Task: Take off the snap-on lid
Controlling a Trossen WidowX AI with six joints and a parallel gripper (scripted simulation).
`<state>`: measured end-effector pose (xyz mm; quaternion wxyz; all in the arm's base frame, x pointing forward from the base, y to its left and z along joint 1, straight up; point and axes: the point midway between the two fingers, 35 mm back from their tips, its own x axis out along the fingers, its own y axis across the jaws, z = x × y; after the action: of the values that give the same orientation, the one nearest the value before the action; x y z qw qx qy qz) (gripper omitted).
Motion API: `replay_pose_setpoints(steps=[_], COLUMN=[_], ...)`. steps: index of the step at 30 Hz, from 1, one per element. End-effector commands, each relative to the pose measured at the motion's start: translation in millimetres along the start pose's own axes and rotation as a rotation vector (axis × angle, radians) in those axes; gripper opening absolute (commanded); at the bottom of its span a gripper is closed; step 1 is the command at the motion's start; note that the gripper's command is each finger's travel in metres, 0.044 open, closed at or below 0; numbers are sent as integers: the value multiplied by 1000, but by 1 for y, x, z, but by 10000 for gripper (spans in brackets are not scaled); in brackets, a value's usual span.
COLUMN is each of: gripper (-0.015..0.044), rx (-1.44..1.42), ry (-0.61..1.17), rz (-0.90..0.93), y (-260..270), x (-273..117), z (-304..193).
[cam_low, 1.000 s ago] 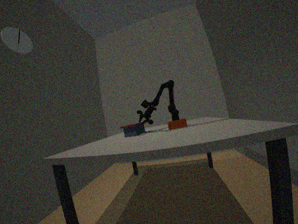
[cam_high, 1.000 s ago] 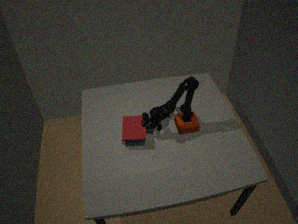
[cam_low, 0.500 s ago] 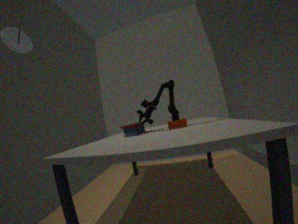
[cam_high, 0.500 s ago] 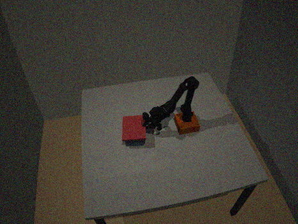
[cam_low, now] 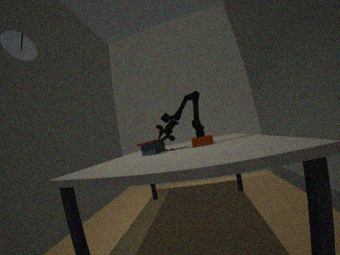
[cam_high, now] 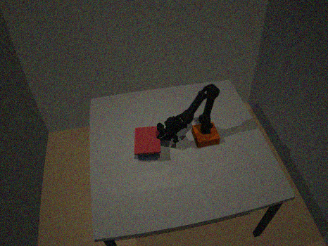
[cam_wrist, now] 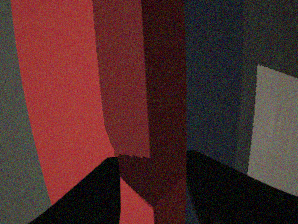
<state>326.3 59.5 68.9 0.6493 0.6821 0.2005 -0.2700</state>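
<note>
The red lid [cam_high: 147, 141] [cam_low: 147, 143] [cam_wrist: 60, 100] lies over the top of the dark blue storage box [cam_high: 148, 157] [cam_low: 152, 148] [cam_wrist: 215, 85], with its smooth face up. The box stands on the table. My gripper [cam_high: 160, 134] [cam_low: 160, 138] [cam_wrist: 151, 164] comes down at a slant to the lid's edge on the robot's side. It is shut on that edge, with one fingertip over the lid's red face and the other on the box's side. The frames do not clearly show whether the lid is still snapped on all round.
The arm stands on an orange base block [cam_high: 207, 141] [cam_low: 203, 141] to the right of the box. The pale table [cam_high: 176, 197] [cam_low: 233, 154] carries both. Its left edge lies some way beyond the box.
</note>
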Motion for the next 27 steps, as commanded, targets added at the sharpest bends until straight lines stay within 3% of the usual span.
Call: replay_pose_setpoints(steps=[1,27], gripper=[0,0], rx=[2,1], ry=[1,1], rz=[6,4], y=[2,5], x=[-2,-3], z=[0,0])
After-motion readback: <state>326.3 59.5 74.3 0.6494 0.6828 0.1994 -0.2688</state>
